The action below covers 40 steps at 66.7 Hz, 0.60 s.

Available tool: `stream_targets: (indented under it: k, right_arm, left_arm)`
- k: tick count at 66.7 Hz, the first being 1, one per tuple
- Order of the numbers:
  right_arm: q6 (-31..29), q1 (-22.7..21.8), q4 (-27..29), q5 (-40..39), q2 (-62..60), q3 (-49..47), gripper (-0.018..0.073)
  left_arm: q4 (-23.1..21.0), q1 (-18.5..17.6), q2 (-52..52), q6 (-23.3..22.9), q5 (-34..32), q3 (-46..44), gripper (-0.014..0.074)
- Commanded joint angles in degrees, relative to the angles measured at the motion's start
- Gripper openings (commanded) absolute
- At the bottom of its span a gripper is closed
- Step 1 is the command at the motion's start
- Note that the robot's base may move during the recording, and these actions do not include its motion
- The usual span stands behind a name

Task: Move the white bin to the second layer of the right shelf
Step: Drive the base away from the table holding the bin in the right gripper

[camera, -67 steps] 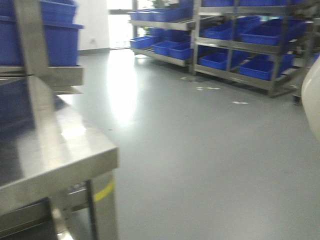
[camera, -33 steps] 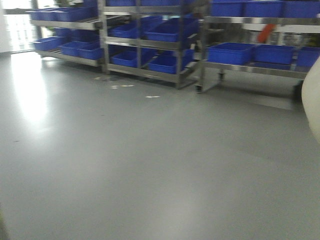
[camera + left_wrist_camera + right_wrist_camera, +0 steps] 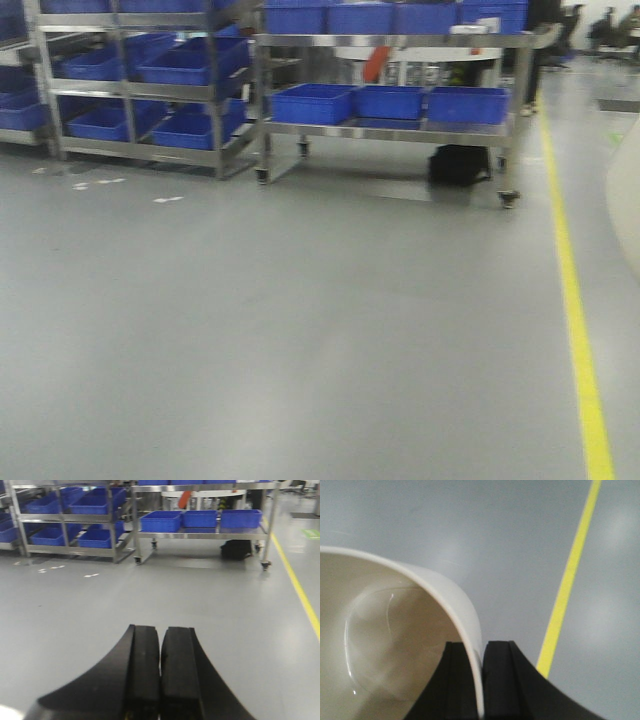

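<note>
The white bin (image 3: pixel 385 640) fills the left of the right wrist view, its glossy cream inside facing the camera. My right gripper (image 3: pixel 479 647) is shut on its rim, one finger inside the wall and one outside, and holds it above the grey floor. A sliver of the bin (image 3: pixel 628 195) shows at the right edge of the front view. My left gripper (image 3: pixel 161 632) is shut and empty, its black fingers pressed together over the floor. No roller-rail shelf level can be made out in these views.
Steel racks (image 3: pixel 150 150) with blue crates (image 3: pixel 185 65) stand far left. A wheeled steel cart (image 3: pixel 385 128) with blue crates (image 3: pixel 312 103) stands ahead, a black bag (image 3: pixel 458 165) under it. A yellow floor line (image 3: pixel 575 300) runs along the right. Open grey floor lies between.
The view has swung right: the steel tabletop at left has left the frame, the racks have slid left, and the wheeled cart and yellow line have come into view. The bin stays at right edge.
</note>
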Motion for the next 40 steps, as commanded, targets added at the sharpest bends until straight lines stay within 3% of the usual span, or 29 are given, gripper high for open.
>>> stream_targets:
  k: [1, 40]
  right_arm:
    - [-0.36, -0.46, 0.29, -5.31, 0.03, -1.76, 0.0094]
    - [-0.36, -0.46, 0.29, -5.31, 0.03, -1.76, 0.0094]
  left_arm:
    - [0.0, -0.04, -0.87, -0.17, -4.98, 2.11, 0.0085]
    - [0.0, -0.04, -0.87, -0.17, -4.98, 2.11, 0.0085]
